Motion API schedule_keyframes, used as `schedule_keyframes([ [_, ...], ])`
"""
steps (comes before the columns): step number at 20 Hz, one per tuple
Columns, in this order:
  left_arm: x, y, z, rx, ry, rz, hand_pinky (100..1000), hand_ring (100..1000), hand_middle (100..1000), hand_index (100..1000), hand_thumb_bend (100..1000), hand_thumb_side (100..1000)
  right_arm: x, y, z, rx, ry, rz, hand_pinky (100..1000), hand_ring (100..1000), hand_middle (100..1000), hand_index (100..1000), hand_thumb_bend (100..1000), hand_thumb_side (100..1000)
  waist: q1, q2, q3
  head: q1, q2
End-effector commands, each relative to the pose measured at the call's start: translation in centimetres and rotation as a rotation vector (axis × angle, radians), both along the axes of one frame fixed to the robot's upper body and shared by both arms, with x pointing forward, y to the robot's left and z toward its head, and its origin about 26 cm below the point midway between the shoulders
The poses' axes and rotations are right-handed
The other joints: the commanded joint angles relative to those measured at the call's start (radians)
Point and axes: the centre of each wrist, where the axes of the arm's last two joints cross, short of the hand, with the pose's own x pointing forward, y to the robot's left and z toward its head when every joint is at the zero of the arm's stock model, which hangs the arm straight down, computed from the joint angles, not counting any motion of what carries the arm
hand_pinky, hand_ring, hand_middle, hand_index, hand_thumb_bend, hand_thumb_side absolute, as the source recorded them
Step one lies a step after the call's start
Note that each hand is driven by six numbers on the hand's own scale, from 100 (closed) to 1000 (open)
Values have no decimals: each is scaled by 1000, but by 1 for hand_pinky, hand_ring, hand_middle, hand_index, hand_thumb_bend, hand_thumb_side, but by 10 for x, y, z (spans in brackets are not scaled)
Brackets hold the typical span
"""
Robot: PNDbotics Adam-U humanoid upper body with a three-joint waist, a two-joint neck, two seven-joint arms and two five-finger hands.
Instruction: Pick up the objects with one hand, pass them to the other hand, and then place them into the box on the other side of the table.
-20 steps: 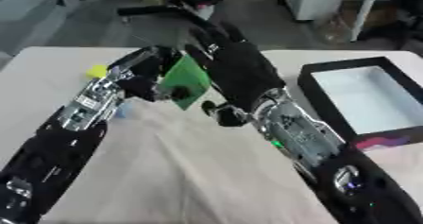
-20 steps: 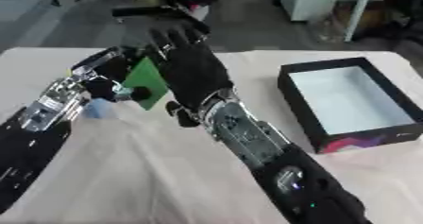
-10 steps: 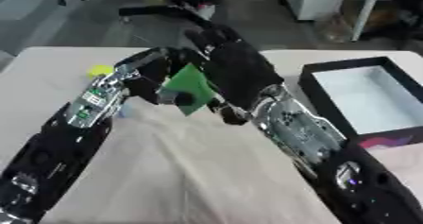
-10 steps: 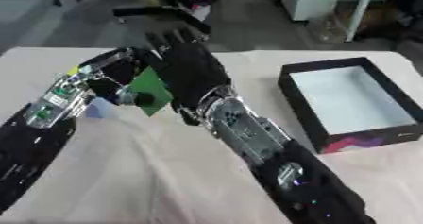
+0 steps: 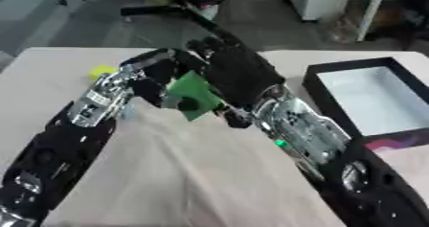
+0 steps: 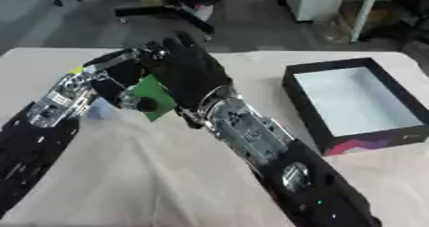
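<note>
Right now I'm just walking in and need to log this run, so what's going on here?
The robot is mid hand-over above the table. The left hand and the right hand meet around a flat green object, and both seem to have fingers on it. The left one bears it. The black box sits open on the robot's right side with nothing visible inside. A small yellow thing lies on the far left of the table.

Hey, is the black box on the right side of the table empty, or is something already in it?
Empty: the black box shows only its bare pale floor; the green object is between the hands.
</note>
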Motion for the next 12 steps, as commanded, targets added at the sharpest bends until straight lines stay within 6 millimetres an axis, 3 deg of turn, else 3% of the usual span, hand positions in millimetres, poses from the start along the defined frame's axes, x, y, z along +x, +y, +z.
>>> schedule_keyframes([
  [1,2,-6,17,-3,-48,-24,447,363,304,448,593,188,-2,1,7,24,-1,12,1000,898,874,980,376,100,2,-11,-1,0,5],
  [9,1,-11,20,-5,-59,-46,450,365,306,449,586,185,-1,2,5,47,35,10,1000,885,856,784,319,122,2,-11,-2,-3,7],
  [12,1,-11,20,-2,-61,-51,452,366,307,449,586,185,-2,1,6,77,6,14,1000,859,831,652,215,229,2,-11,-3,-4,7],
])
